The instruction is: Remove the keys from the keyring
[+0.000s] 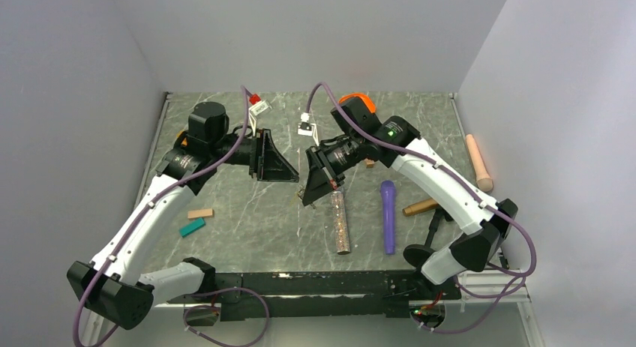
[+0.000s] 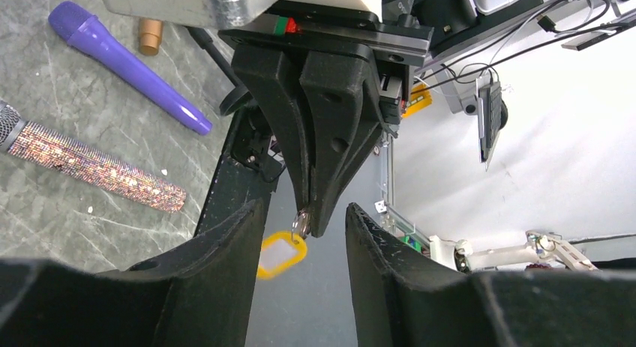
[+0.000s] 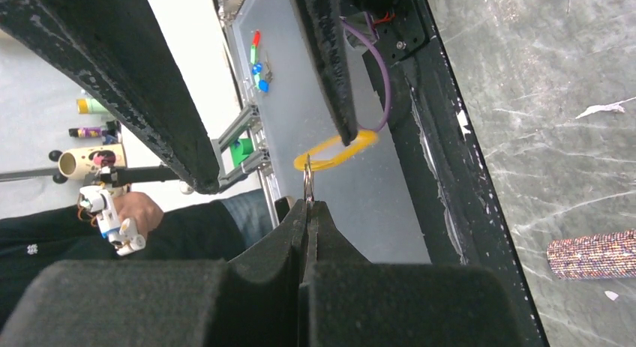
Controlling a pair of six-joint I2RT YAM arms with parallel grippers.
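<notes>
My right gripper (image 1: 304,195) (image 3: 309,204) is shut on a thin metal keyring (image 3: 307,183) (image 2: 301,223), which sticks out just past its tips above the middle of the table. From the ring hangs a flat yellow piece with a pale middle (image 2: 281,255) (image 3: 335,152), a key tag. My left gripper (image 1: 295,176) (image 2: 305,208) faces the right one tip to tip. It is open, and its two fingers (image 2: 225,264) stand on either side of the right gripper's tip and the ring without touching either. The yellow piece sits close to the left-hand finger.
A glittery microphone (image 1: 340,221) and a purple microphone (image 1: 388,216) lie on the marble table (image 1: 247,234) below the right arm. A wooden cylinder (image 1: 420,207) and a beige pestle (image 1: 478,161) lie further right. A tan block (image 1: 200,213) and a teal block (image 1: 192,227) lie on the left.
</notes>
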